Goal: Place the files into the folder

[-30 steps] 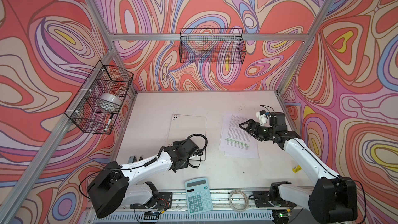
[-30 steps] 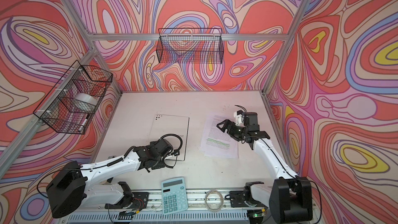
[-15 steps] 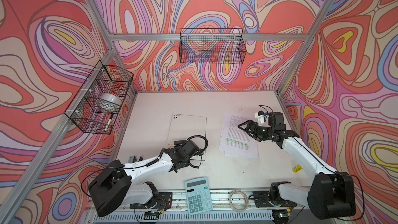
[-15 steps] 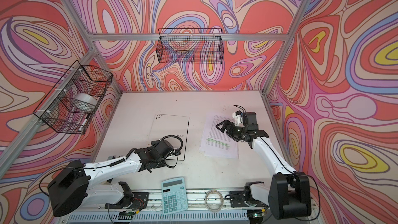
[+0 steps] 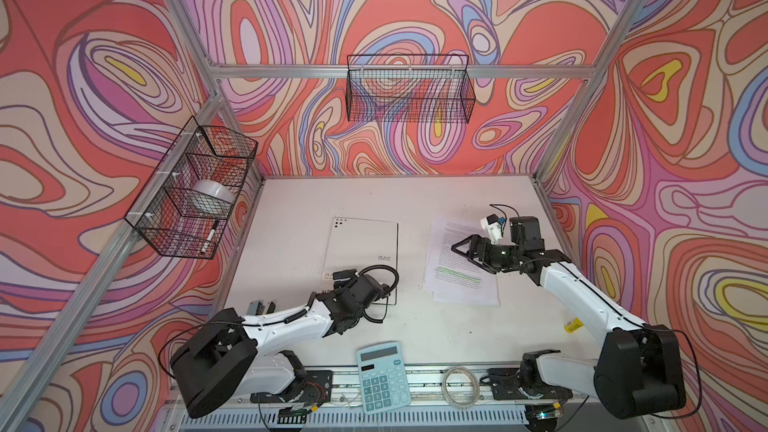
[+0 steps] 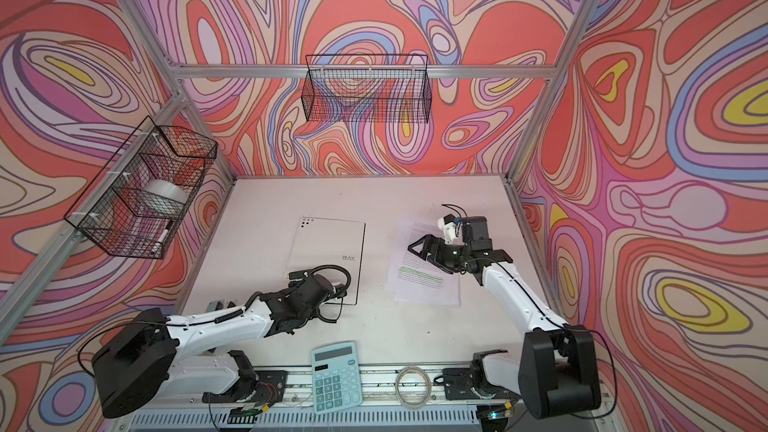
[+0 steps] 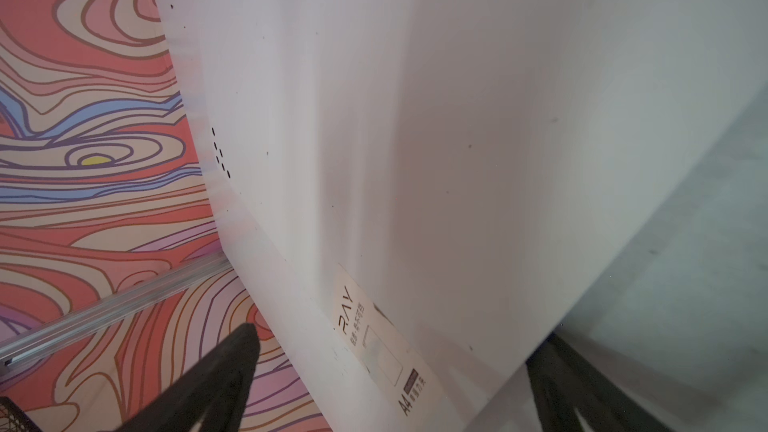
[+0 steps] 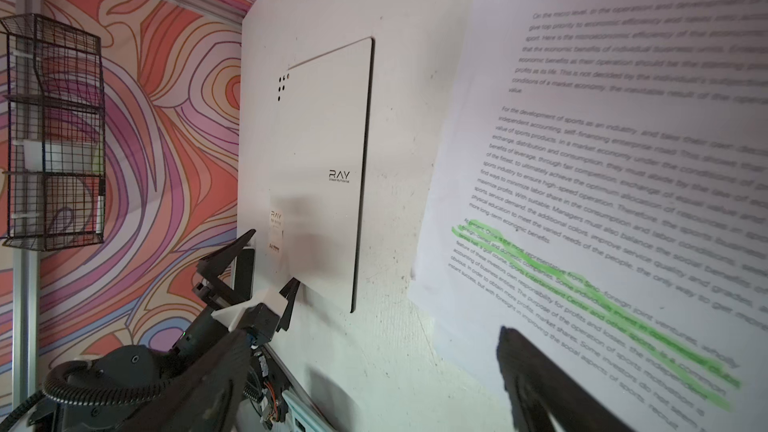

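The folder (image 5: 362, 249) (image 6: 330, 243) lies closed on the table left of centre, silver-white side up with a RAY logo. My left gripper (image 5: 341, 280) (image 6: 300, 278) is open at the folder's near left corner. In the left wrist view the folder (image 7: 415, 160) and its A4 label fill the space between the spread fingers of that gripper (image 7: 395, 371). The files (image 5: 461, 280) (image 6: 424, 282) (image 8: 623, 139) are white printed sheets with a green-highlighted passage, lying to the folder's right. My right gripper (image 5: 460, 248) (image 6: 417, 246) (image 8: 374, 388) hovers open over their near left part, holding nothing.
A teal calculator (image 5: 384, 376) and a clear coil (image 5: 459, 384) lie at the table's front edge. A small grey object (image 5: 262, 307) sits by the left arm. A wire basket (image 5: 195, 189) with a tape roll hangs on the left wall, another basket (image 5: 409, 89) on the back wall.
The left arm has shifted a little, bringing its open gripper closer onto the folder's near corner. The right gripper has drifted slightly left over the files. Both stay open.
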Motion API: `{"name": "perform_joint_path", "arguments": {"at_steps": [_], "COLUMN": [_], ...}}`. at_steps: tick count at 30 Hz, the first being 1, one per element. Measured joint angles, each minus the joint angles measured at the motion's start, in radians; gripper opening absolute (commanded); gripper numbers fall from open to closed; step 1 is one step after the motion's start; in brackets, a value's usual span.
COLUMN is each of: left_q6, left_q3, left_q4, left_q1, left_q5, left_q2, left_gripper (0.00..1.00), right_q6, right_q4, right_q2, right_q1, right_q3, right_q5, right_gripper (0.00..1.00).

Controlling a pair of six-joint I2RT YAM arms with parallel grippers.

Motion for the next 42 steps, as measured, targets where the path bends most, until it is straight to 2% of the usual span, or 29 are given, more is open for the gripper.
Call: {"name": "perform_joint_path", "arguments": {"at_steps": [13,28,42], "left_q6": [-0.021,-0.017,-0.009], "left_q3": [-0.005,0.018,0.027], "left_q4": [0.088,0.130,0.155], "left_q1": [-0.001,-0.001,-0.001], "left_q5": [-0.085,-0.123,-0.145], "left_q2": [0.000,0.026,0.037], "left_gripper": [1.00,1.00,1.00], "right_q6": [-0.006,0.103,0.187], "right_q4": [0.062,0.323,0.497], "right_q2": [0.147,0.320,0.494], "right_q1": [0.177,0.333,0.397], "right_q3": [0.026,0.026,0.061], "right_q5": [-0.035,-0.059,-0.081], "right_gripper": [0.99,0.99,0.99]}}
